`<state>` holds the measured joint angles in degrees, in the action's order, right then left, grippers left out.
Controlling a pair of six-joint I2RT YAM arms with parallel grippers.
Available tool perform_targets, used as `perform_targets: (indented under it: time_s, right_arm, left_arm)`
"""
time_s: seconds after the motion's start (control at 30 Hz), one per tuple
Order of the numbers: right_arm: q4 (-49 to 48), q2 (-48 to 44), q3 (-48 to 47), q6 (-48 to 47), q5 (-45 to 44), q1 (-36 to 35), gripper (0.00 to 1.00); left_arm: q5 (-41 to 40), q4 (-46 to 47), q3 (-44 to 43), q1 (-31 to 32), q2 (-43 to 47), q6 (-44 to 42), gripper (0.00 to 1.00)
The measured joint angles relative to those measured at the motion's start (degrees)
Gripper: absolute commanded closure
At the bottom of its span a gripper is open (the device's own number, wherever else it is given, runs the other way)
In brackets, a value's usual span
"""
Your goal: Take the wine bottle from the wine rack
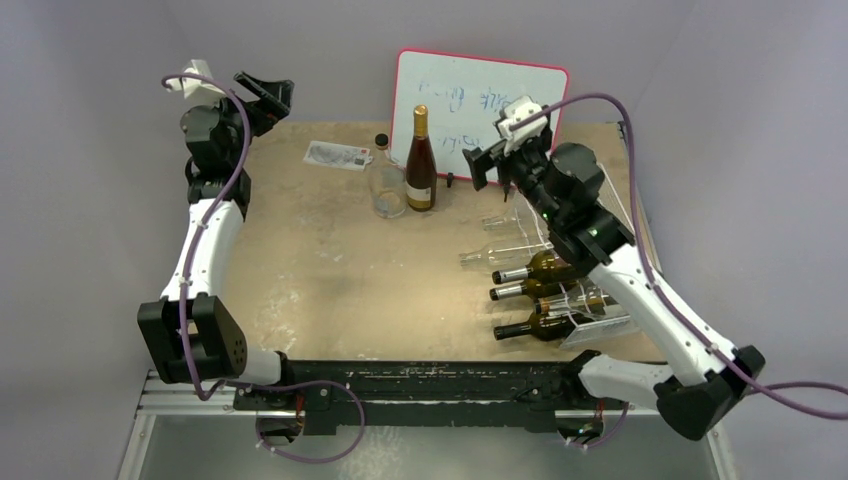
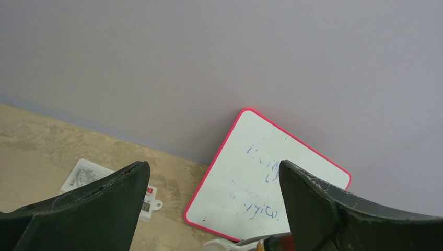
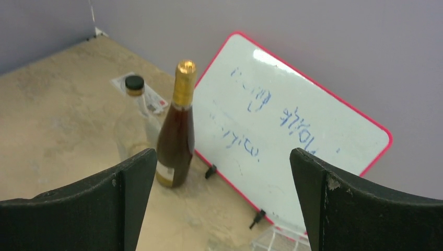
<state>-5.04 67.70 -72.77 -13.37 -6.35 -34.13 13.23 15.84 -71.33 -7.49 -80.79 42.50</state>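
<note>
1. Dark glass wine bottles (image 1: 548, 266) are lying in the white wire-grid wine rack (image 1: 600, 325) on the bench's (image 1: 320, 260) right, necks pointing left.
2. The right tool (image 1: 487, 162) is hovering just beyond them, wide open, empty.
3. The left tool (image 1: 262, 95), equally open and empty, is sitting well apart.

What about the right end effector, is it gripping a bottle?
No, the right end effector is open and empty, with the upright amber wine bottle and the red-framed whiteboard visible through the gap.
</note>
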Motion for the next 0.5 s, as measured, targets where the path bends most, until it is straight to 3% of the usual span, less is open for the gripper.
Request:
perform_targets:
  time_s: [0.27, 0.5]
  right_arm:
    - [14.80, -10.23, 4.24, -4.96, 4.55, 0.00, 0.00]
    - [27.15, -12.79, 5.84, -10.29, 7.34, 0.00, 0.00]
  left_arm:
    - [-1.44, -1.79, 0.00, 3.58, 0.46, -2.29, 0.07]
    - [-4.07, -4.94, -0.02, 7.39, 1.42, -6.03, 0.06]
